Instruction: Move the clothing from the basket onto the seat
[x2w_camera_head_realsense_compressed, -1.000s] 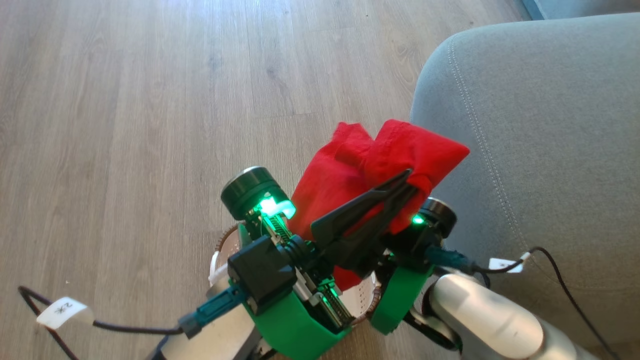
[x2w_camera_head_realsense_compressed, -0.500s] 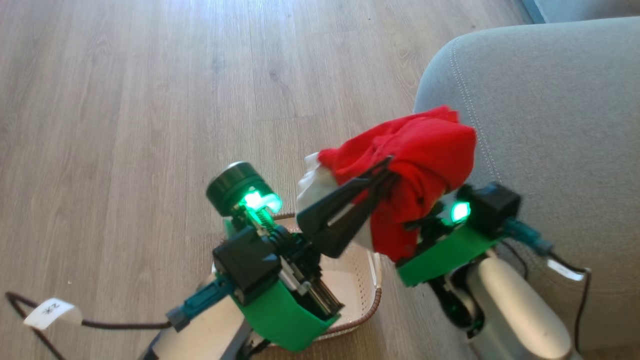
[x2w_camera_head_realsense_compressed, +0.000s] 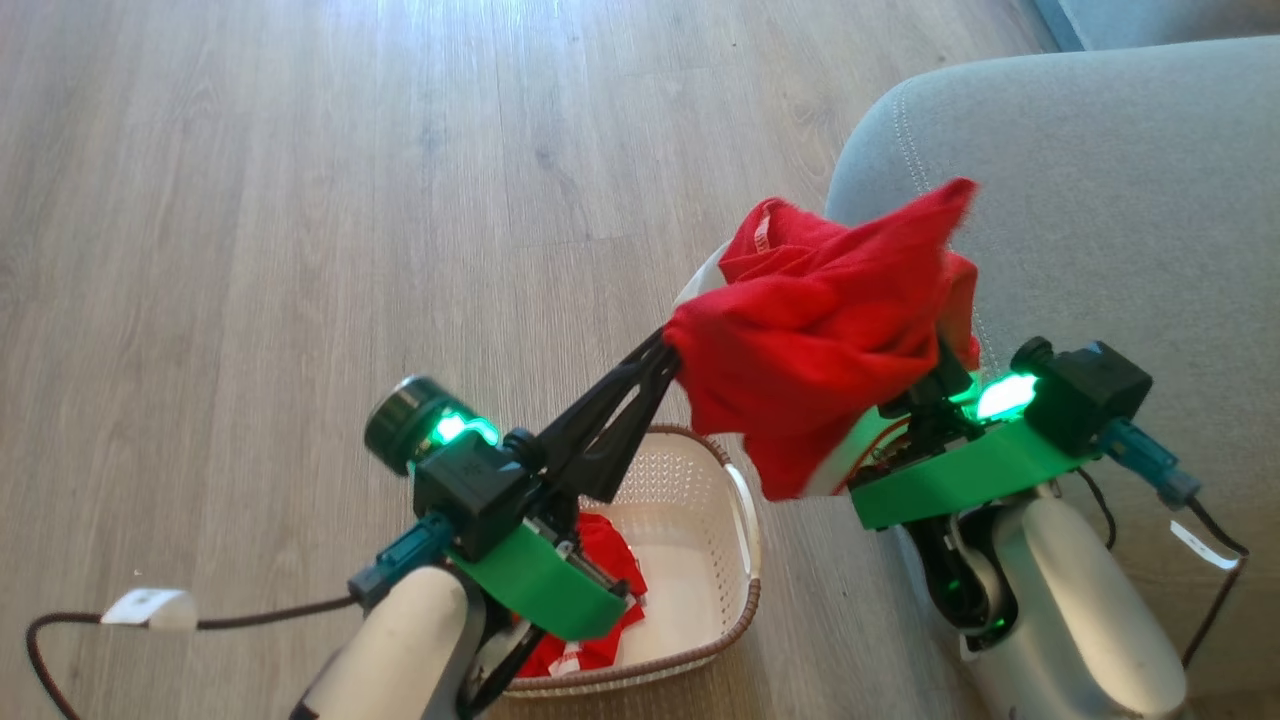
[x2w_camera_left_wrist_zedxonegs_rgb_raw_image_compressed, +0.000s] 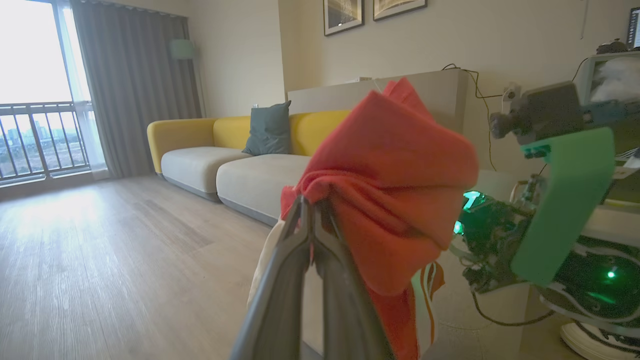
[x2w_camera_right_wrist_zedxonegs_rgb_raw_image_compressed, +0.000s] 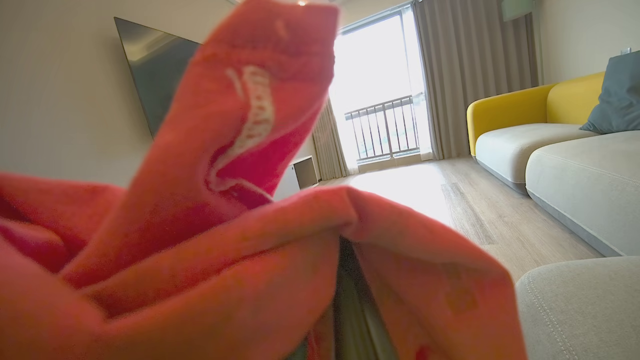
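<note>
A red piece of clothing (x2w_camera_head_realsense_compressed: 820, 340) hangs bunched in the air between my two grippers, beside the rounded corner of the grey seat (x2w_camera_head_realsense_compressed: 1100, 200). My left gripper (x2w_camera_head_realsense_compressed: 662, 352) is shut on its left edge; the left wrist view shows the closed fingertips (x2w_camera_left_wrist_zedxonegs_rgb_raw_image_compressed: 306, 210) pinching the cloth (x2w_camera_left_wrist_zedxonegs_rgb_raw_image_compressed: 395, 170). My right gripper (x2w_camera_head_realsense_compressed: 938, 372) is shut on the right side, its fingers mostly buried under the fabric (x2w_camera_right_wrist_zedxonegs_rgb_raw_image_compressed: 210, 260). Below, the cream basket (x2w_camera_head_realsense_compressed: 735, 520) stands on the floor with another red garment (x2w_camera_head_realsense_compressed: 600, 565) inside, partly hidden by my left arm.
Wood floor (x2w_camera_head_realsense_compressed: 300, 200) stretches left and ahead of the basket. The seat's edge lies just right of the held garment. A yellow and grey sofa (x2w_camera_left_wrist_zedxonegs_rgb_raw_image_compressed: 225, 160) with a blue cushion stands across the room. Cables trail from both wrists.
Both grippers have spread apart, the left one sinking, carrying the red garment right toward the seat's corner. The basket's inside, with another red garment in it, has come into sight below.
</note>
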